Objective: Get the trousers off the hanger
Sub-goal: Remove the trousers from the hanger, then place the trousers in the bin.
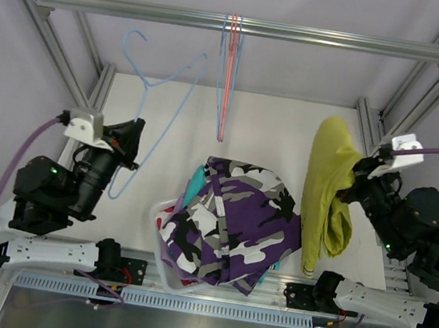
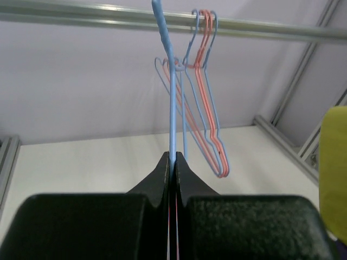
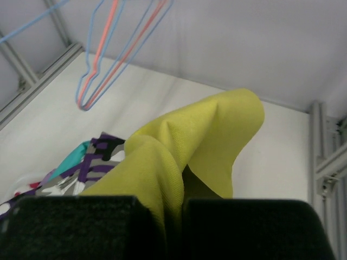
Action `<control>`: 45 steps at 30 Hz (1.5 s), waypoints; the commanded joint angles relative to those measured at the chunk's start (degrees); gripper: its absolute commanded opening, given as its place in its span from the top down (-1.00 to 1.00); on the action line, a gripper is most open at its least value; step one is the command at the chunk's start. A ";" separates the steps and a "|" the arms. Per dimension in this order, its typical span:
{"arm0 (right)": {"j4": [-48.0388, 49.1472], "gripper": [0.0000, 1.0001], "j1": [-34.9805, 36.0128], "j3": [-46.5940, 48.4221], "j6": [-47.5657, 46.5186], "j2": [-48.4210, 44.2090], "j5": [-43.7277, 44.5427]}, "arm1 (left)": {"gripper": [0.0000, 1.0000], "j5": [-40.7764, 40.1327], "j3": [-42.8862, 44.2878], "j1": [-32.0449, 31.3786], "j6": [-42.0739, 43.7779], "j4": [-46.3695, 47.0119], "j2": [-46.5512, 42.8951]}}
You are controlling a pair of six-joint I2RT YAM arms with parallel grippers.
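Left gripper pinches shut on the bare blue hanger, keeping it toward the table's left edge, clear of cloth, while right gripper clamps the mustard shorts aloft by the right edge, likely bound for the shorts pile at the near edge.

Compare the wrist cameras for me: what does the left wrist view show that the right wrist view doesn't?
Left wrist only: the left gripper shut on the light blue hanger, and the rail where the spare hangers hook. Right wrist only: the right gripper shut on the mustard shorts, plus the camouflage shorts and teal shorts heaped below. Both: the spare hangers, the white table, and the mustard shorts, just an edge in the left view.
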 commanded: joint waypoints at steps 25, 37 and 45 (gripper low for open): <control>30.82 1.00 15.69 -8.96 7.24 21.51 -14.09 | 0.99 2.19 -5.45 8.75 -6.81 -0.66 1.00; 41.19 1.00 19.30 -21.35 13.91 28.19 -15.85 | 0.99 2.02 -6.07 9.19 -6.98 -0.48 0.21; 50.31 1.00 20.35 -29.43 20.42 35.40 -19.19 | 0.99 2.28 -6.16 9.11 -7.42 -0.92 0.30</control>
